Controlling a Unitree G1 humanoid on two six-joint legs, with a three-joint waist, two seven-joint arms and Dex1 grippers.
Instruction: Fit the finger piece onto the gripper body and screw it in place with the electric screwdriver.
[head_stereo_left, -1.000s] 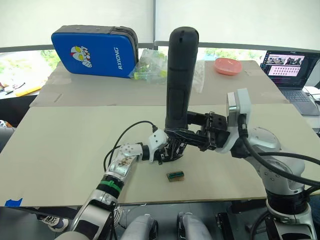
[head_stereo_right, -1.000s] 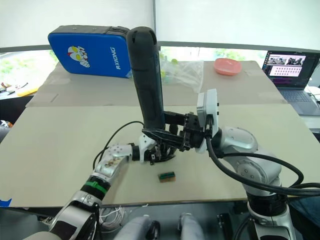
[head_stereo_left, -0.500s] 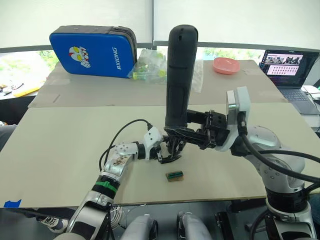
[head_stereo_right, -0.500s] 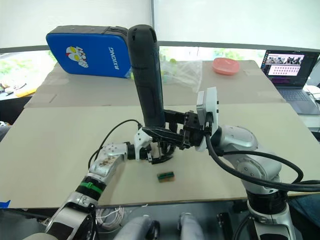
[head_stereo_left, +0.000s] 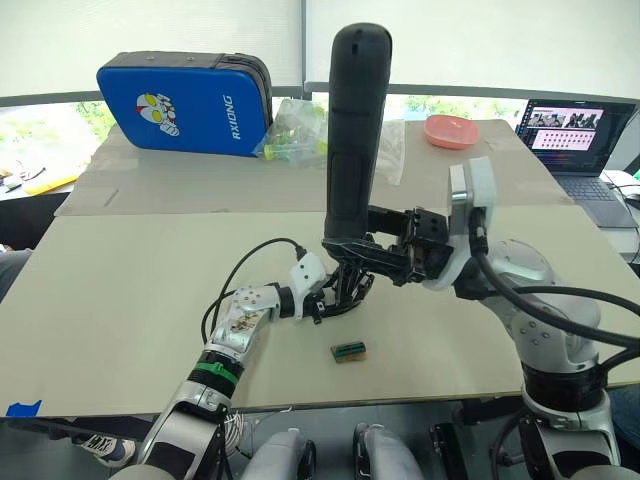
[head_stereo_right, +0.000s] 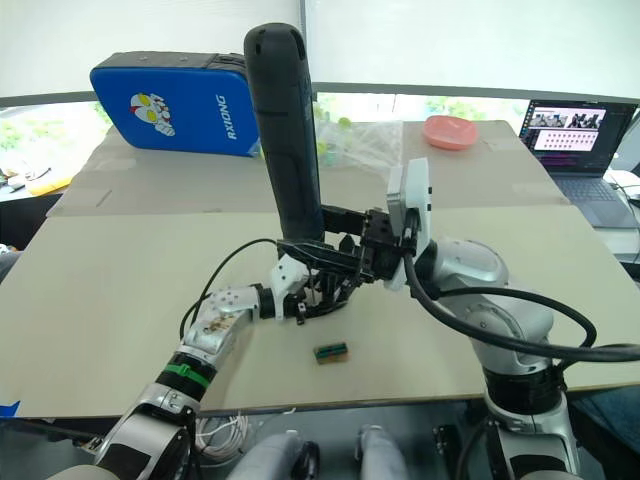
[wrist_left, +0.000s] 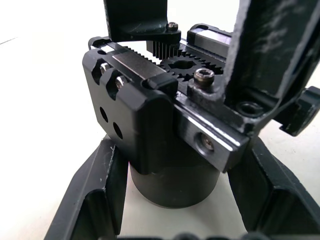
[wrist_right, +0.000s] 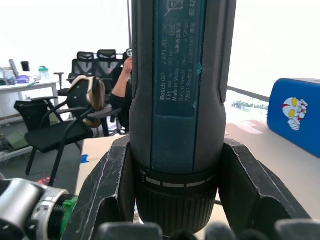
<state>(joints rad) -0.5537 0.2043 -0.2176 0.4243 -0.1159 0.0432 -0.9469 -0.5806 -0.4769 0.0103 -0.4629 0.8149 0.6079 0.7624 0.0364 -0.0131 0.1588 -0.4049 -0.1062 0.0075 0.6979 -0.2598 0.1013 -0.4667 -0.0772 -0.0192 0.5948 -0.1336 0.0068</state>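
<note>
Electric screwdriver (head_stereo_left: 353, 130): stood upright at frame centre, clamped in the right gripper (head_stereo_left: 352, 253), bit end down over the gripper body. Gripper body (wrist_left: 165, 135): on the table (head_stereo_left: 120, 290) just below centre, clasped between the left gripper's (head_stereo_left: 325, 298) fingers. Small green-and-black block (head_stereo_left: 349, 351): lay nearby, lower centre.

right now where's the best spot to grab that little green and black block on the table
Across its two long sides, coming straight down from above. The green-and-black block lies flat on the table, a small low rectangle with open board all round, so jaws can straddle its narrow width.
</note>
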